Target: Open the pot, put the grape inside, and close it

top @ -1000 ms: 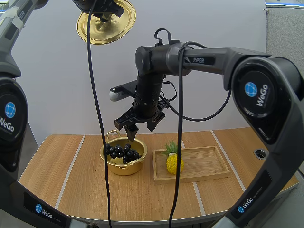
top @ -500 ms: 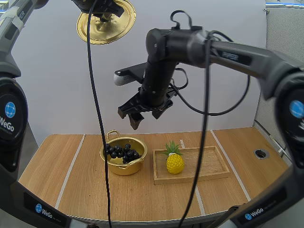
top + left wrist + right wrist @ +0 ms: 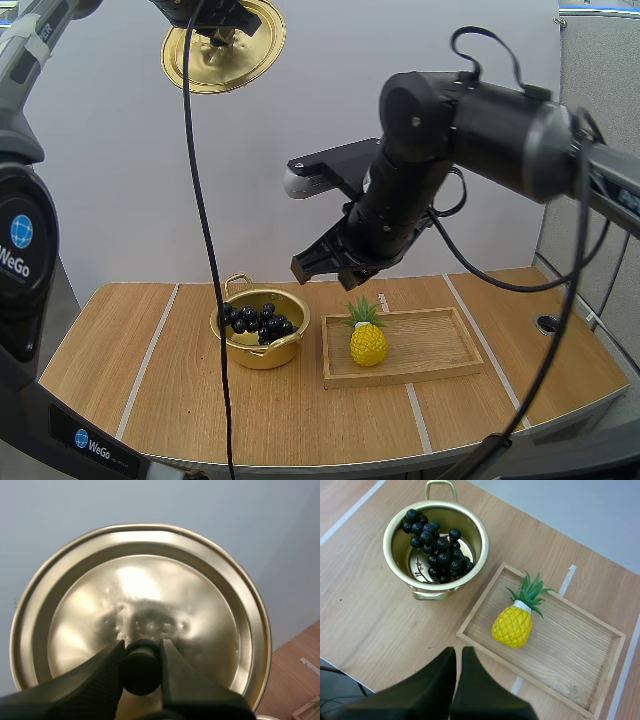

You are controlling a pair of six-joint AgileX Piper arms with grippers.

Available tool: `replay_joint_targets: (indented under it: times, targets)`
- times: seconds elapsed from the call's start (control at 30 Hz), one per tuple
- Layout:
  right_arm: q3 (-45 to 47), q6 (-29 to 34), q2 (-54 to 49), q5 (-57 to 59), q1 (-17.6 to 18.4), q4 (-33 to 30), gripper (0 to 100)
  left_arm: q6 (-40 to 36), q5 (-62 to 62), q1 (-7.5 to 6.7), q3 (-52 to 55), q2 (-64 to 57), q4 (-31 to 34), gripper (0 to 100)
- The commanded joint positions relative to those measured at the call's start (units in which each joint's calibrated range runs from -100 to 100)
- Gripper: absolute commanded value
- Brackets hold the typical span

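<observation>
The right gripper [image 3: 459, 654] is up and away now, swung off the pot [image 3: 396, 550] toward the tray [image 3: 570, 650], and its spread fingers have closed into one empty dark wedge. The grapes [image 3: 434, 545], a glossy black bunch, lie in the open gold pot, seemingly heaped to one side. A pineapple [image 3: 512, 625] sits in the tray. Up high, the left gripper [image 3: 141, 650] pinches the lid [image 3: 150, 595] by its black knob [image 3: 141, 672].
</observation>
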Motion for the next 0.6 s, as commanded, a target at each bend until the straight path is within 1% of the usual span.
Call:
replay_joint_targets:
  times: [0.0, 0.1, 0.3, 0.37, 0.47, 0.57]
  targets:
    - [0.6, 3.1, -3.3, 0.1, -0.1, -0.1, 0, -0.1, 0.0, -0.19, -0.5, -0.6, -0.1, 0]
    - [1.4, 6.3, -5.9, 0.1, -0.1, -0.1, 0, -0.1, 0.0, -0.19, -0.5, -0.6, -0.1, 0]
    - [5.4, 6.4, -8.9, 0.1, -3.5, 1.4, 0, -0.1, 0.0, -0.19, -0.5, -0.6, -0.1, 0]
    - [6.6, 6.4, -9.9, 0.1, -4.1, 1.6, 0, -0.1, 0.0, -0.19, -0.5, -0.6, -0.1, 0]
    - [8.1, 6.0, -11.4, 0.1, -4.3, 1.7, 0, -0.1, 0.0, -0.19, -0.5, -0.6, -0.1, 0]
    - [9.9, 3.0, -13.1, 0.1, -4.3, 4.0, 0, -0.1, 0.0, -0.19, -0.5, -0.6, -0.1, 0]
